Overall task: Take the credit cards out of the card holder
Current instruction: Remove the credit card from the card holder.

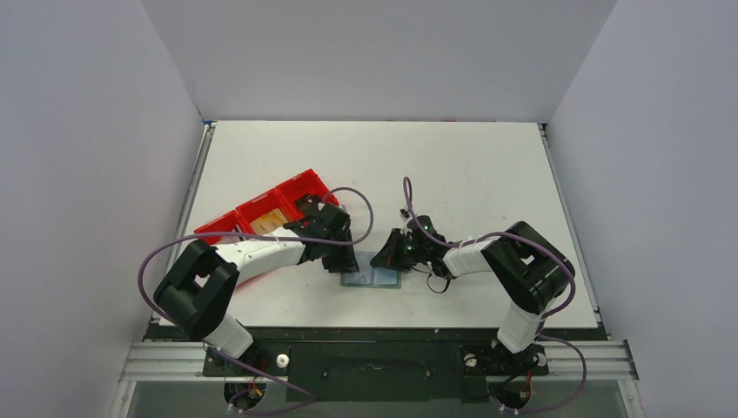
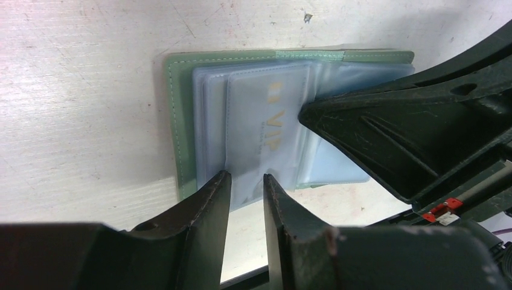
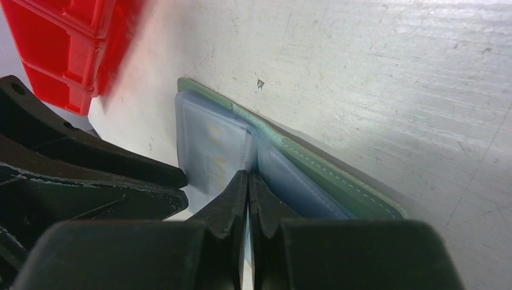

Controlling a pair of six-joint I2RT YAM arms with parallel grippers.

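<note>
Left gripper [image 2: 244,184]: jaws slightly parted, holding nothing, astride the near edge of a pale "VIP" plastic card [image 2: 265,130], probably lining up a pinch.
Right gripper [image 3: 247,181]: closed, tip on the clear sleeves [image 3: 208,142], seemingly pinning them flat.
Holder: one flat grey-green stitched card holder [image 2: 180,127], lying open on the white table [image 2: 72,90].
Cards: one legible; others unclear.

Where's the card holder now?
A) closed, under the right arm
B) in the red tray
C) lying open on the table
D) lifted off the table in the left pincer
C: the card holder lies spread open flat on the table, its clear sleeves facing up.
</note>
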